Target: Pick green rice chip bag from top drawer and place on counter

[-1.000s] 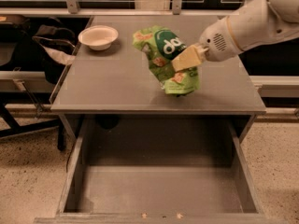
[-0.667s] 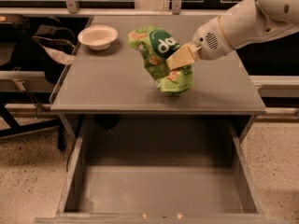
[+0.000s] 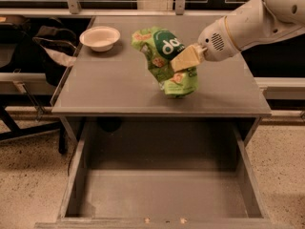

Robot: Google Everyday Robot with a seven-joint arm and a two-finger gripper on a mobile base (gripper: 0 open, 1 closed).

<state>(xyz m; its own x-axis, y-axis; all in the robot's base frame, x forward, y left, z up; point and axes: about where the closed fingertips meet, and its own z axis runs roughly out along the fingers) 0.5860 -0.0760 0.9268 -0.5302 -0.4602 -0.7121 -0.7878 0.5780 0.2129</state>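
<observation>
The green rice chip bag (image 3: 164,61) is a crinkled light-green bag with a dark green round logo. It stands tilted on the counter (image 3: 109,89), its lower end touching the grey top near the middle right. My gripper (image 3: 183,61) comes in from the right on a white arm and is opening at the bag's right side; one tan finger (image 3: 187,58) shows against the bag. The top drawer (image 3: 162,190) is pulled open below the counter's front edge and holds nothing.
A white bowl (image 3: 100,37) sits at the counter's back left. Dark chairs and a bag (image 3: 47,46) stand left of the counter. Speckled beige floor (image 3: 28,175) lies on both sides of the drawer.
The gripper and the bag have shifted slightly left and toward the back of the counter. The bag is being released from the gripper's hold.
</observation>
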